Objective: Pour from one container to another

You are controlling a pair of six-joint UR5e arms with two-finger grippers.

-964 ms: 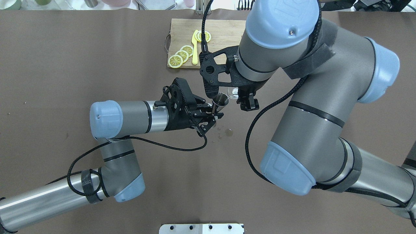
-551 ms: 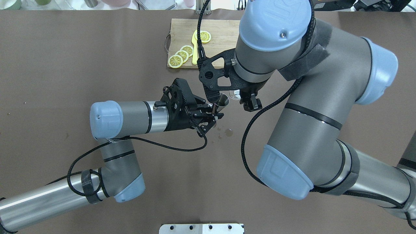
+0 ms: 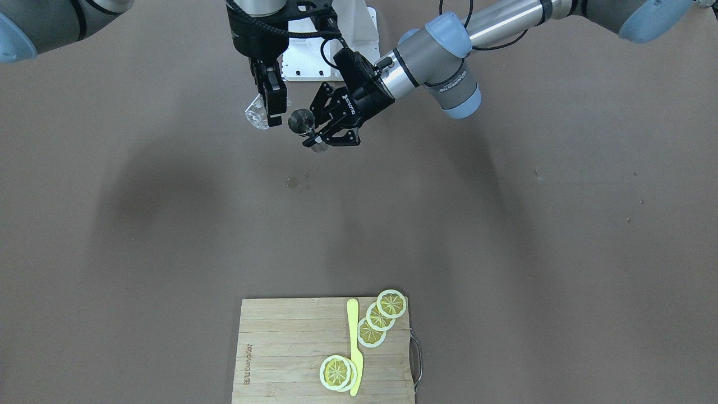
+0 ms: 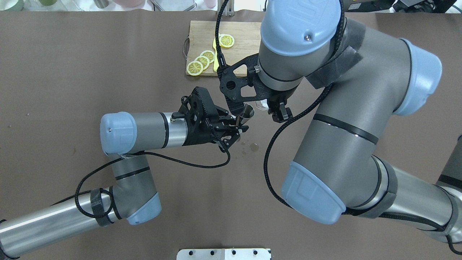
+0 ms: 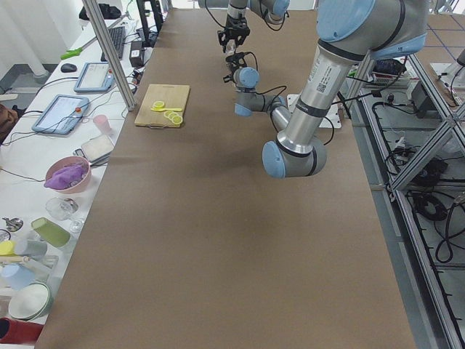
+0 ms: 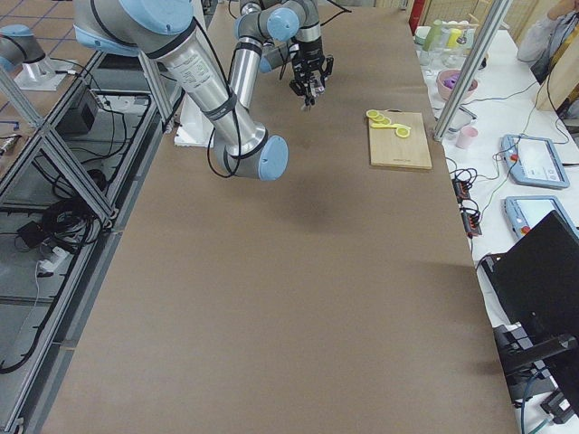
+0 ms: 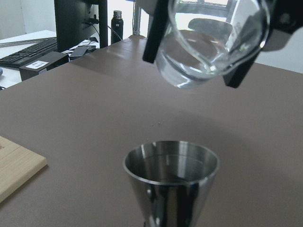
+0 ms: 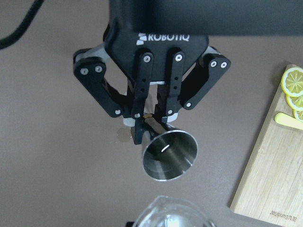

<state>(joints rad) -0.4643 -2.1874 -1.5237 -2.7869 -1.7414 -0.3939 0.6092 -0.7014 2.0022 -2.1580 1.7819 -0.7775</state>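
Note:
A small steel measuring cup (image 4: 247,110) is held upright above the table, with my left gripper (image 4: 235,127) shut on its narrow lower part. In the right wrist view the cup (image 8: 169,150) shows its open mouth, and the left gripper (image 8: 154,120) clamps its base. My right gripper (image 3: 268,106) is shut on a clear glass (image 3: 254,116) holding a little clear liquid. The glass (image 7: 208,45) hangs tilted just above and beyond the cup (image 7: 171,175), apart from it. From overhead the glass (image 4: 260,105) is mostly hidden under the right wrist.
A wooden cutting board (image 4: 202,29) with lemon slices (image 4: 201,60) and a yellow knife stands at the far side. Small wet drops (image 4: 253,146) lie on the brown table below the cup. A white mounting plate (image 4: 223,254) sits at the near edge.
My right arm has tilted the glass a little, hardly moving it otherwise. The left arm and the cup have stayed still.

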